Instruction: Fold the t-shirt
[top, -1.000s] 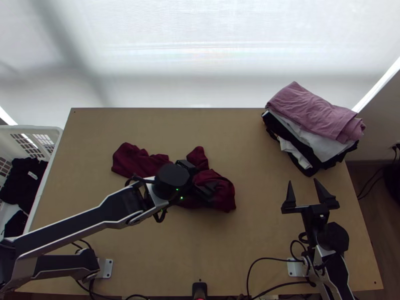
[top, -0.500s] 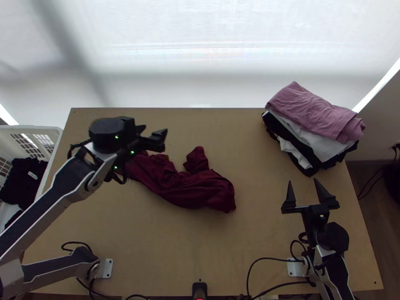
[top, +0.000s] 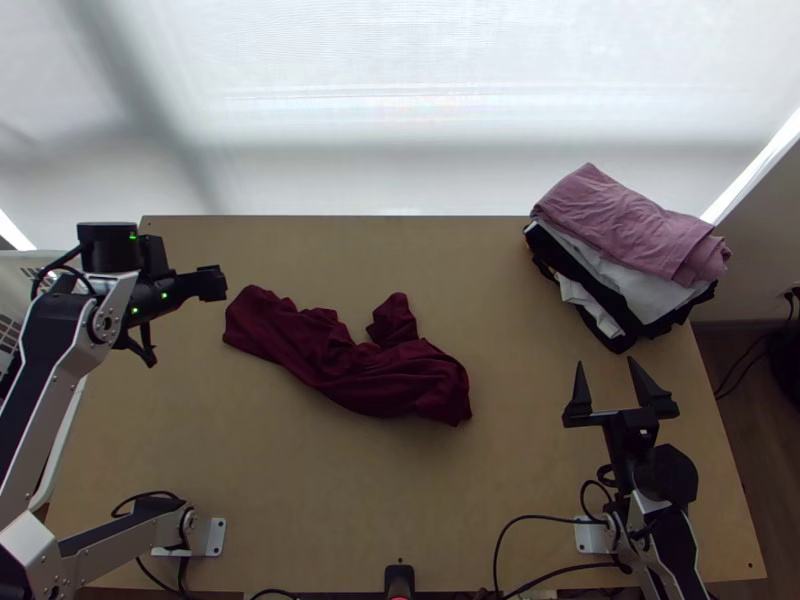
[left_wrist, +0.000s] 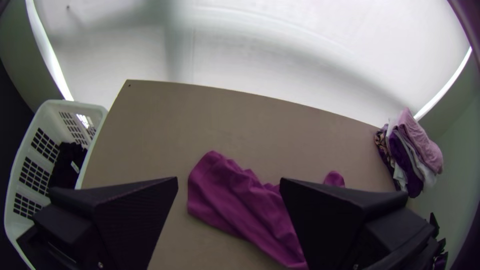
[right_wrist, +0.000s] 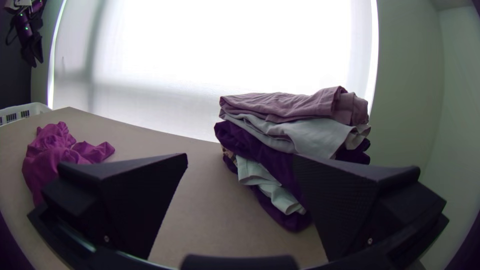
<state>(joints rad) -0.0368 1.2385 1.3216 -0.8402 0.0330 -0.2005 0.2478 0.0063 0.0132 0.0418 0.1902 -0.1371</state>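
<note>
At the left we see a white plastic laundry basket beside the wooden table, with a black garment inside, a small white tag on it. Next, near the table's far left corner, we find the left gripper, its two black fingers spread well apart; from above, its tips look close to the left end of the maroon T-shirt. The shirt lies bunched in a long, wrinkled strip, slanting from left of the middle down toward the centre of the table, nearer us at its right end, and a short rumpled part sticks up from it toward the far side. At the middle of the near edge we notice a small black device. Farther right, a pile of folded clothes sits by the far right corner: a pink garment on top, a pale one under it, then dark and white layers. On the near right we have the right gripper, its fingers held wide apart, the tips pointing toward the far side.
</note>
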